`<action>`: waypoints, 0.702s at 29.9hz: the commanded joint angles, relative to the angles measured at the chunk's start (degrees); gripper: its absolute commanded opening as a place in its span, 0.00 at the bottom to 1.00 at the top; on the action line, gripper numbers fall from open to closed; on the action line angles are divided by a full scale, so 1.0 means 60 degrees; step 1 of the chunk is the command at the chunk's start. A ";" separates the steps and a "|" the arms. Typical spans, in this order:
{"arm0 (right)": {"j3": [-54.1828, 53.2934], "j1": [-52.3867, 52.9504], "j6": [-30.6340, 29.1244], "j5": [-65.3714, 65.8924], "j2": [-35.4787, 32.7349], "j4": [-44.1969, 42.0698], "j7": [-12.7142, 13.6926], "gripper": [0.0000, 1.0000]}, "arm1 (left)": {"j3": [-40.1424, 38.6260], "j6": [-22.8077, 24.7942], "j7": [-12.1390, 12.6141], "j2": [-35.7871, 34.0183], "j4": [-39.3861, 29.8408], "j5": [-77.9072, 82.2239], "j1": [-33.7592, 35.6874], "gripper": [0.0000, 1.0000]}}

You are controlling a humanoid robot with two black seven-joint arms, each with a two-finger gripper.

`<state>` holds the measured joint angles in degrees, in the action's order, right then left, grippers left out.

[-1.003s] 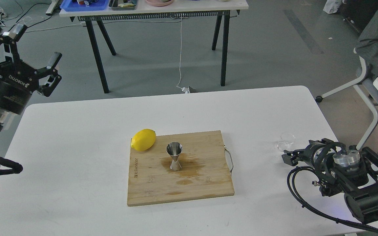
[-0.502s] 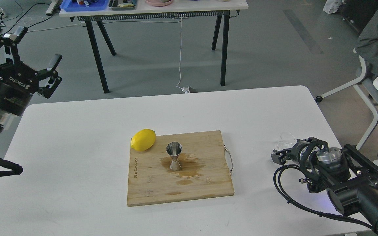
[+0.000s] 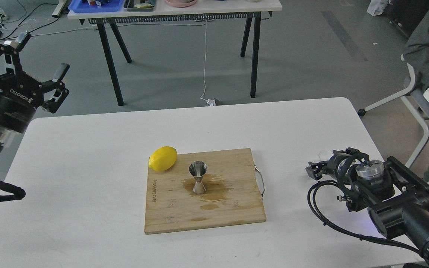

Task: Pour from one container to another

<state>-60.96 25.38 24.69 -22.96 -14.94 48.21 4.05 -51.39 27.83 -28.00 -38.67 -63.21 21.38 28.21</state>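
Jigger (image 3: pixel 197 178) upright on wet board (image 3: pixel 237 208) beside lemon (image 3: pixel 162 158), left end effector (image 3: pixel 37 56) spread empty, right end effector (image 3: pixel 313 170) open

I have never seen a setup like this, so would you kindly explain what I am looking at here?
This single picture is taken from a humanoid robot's own head, looking down at a white table. Its two black arms enter from the sides. The left claw hangs open above the table's left edge, holding nothing. The right claw is open; the clear glass cup is almost hidden behind it. On the wooden cutting board stand a steel jigger in a brown spill and a lemon.
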 commanded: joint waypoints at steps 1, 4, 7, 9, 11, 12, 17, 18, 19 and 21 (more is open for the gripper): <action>0.0038 0.0003 0.0002 0.0033 0.0000 0.0006 -0.0001 0.79 | -0.0004 0.0005 0.0000 0.0000 0.0003 -0.0003 0.0001 0.95; 0.0053 0.0003 0.0002 0.0048 0.0000 -0.0023 -0.0001 0.75 | -0.0004 0.0005 0.0000 0.0000 0.0003 -0.0003 0.0001 0.94; 0.0053 -0.0012 0.0002 0.0048 0.0000 -0.0111 -0.0001 0.71 | -0.0004 0.0005 0.0000 0.0000 0.0003 -0.0003 0.0001 0.95; 0.0053 -0.0012 0.0002 0.0062 0.0044 -0.0126 -0.0001 0.69 | -0.0004 0.0005 0.0000 0.0000 0.0018 -0.0003 0.0001 0.95; 0.0067 -0.0012 0.0002 0.0062 0.0059 -0.0126 -0.0001 0.66 | -0.0004 0.0005 0.0000 0.0000 0.0018 -0.0003 0.0001 0.94; 0.0067 -0.0012 0.0002 0.0062 0.0059 -0.0140 -0.0001 0.66 | -0.0004 0.0005 0.0000 0.0000 0.0018 -0.0003 0.0001 0.94; 0.0067 -0.0012 0.0002 0.0062 0.0073 -0.0184 -0.0001 0.62 | -0.0004 -0.0010 0.0000 0.0000 0.0018 -0.0003 0.0001 0.95; 0.0067 -0.0012 0.0002 0.0062 0.0073 -0.0184 -0.0001 0.61 | -0.0004 0.0004 0.0000 0.0000 0.0018 -0.0003 0.0001 0.95; 0.0067 -0.0012 0.0002 0.0062 0.0073 -0.0184 -0.0001 0.60 | -0.0004 0.0005 0.0000 0.0000 0.0018 -0.0003 0.0001 0.95; 0.0067 -0.0012 0.0002 0.0062 0.0073 -0.0184 -0.0001 0.59 | -0.0004 0.0005 0.0000 0.0000 0.0018 -0.0003 0.0001 0.95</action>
<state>-60.55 25.31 24.70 -22.59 -14.51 47.12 4.04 -51.42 27.87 -28.00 -38.67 -63.10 21.35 28.21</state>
